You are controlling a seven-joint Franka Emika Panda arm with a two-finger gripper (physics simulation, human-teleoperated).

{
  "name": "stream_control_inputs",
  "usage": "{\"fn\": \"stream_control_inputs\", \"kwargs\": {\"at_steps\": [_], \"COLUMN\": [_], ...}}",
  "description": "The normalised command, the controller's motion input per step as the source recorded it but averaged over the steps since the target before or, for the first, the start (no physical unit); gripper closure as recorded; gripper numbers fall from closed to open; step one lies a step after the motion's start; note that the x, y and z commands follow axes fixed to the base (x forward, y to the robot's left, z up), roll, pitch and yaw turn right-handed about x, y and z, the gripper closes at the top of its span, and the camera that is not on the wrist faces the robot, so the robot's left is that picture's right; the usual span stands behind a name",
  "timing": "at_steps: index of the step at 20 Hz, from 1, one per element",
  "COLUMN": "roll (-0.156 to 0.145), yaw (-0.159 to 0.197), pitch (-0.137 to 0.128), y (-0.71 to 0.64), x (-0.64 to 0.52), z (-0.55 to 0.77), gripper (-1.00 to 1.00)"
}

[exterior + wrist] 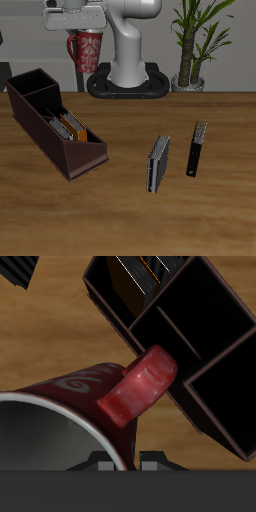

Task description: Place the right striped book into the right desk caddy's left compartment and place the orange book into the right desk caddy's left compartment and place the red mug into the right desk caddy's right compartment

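Nearest the front of the brown wooden table [120, 215], a darker grey striped book [158, 164] stands on edge, and a thin black book [197, 149] stands just beyond it, the two near each other but apart. Neither lies between the mug and the caddy. Farther across the table sits the long dark maroon-brown open-topped desk caddy [55, 128], its low sloped end toward the front and its tall squarish end toward the back. In the long low left compartment [68, 130] the plain orange book [73, 126] and the light grey-and-white striped book [58, 128] stand side by side. The taller right compartment [32, 86] shows only dark inner walls. At the back stand the white robot base [130, 62] on its dark plate and a green potted plant [196, 40].

The dark red mug with pale speckled pattern [86, 48] hangs in the air behind the caddy's tall end, well above the table, under the white gripper [76, 22]. The fingers are clamped on its rim.

The wrist view adds what the exterior view cannot: the mug's [60, 426] light grey inside, its loop handle pointing toward the caddy [185, 336], and the caddy's divided sections seen from above, with the books' stripes and orange edge in the far section.
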Motion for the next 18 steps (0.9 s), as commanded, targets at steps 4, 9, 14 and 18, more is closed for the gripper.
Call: {"fn": "stream_control_inputs", "kwargs": {"at_steps": [4, 9, 14, 18], "roll": [0.195, 0.01, 0.003, -0.023], "yaw": [0.185, 0.015, -0.028, 0.004], "pitch": [-0.01, -0.002, 0.021, 0.033], "y": [-0.23, -0.57, -0.57, -0.52], "x": [-0.21, -0.16, -0.17, -0.12], "z": [0.12, 0.25, 0.26, 0.06], "gripper": [1.0, 1.0, 1.0, 1.0]}}
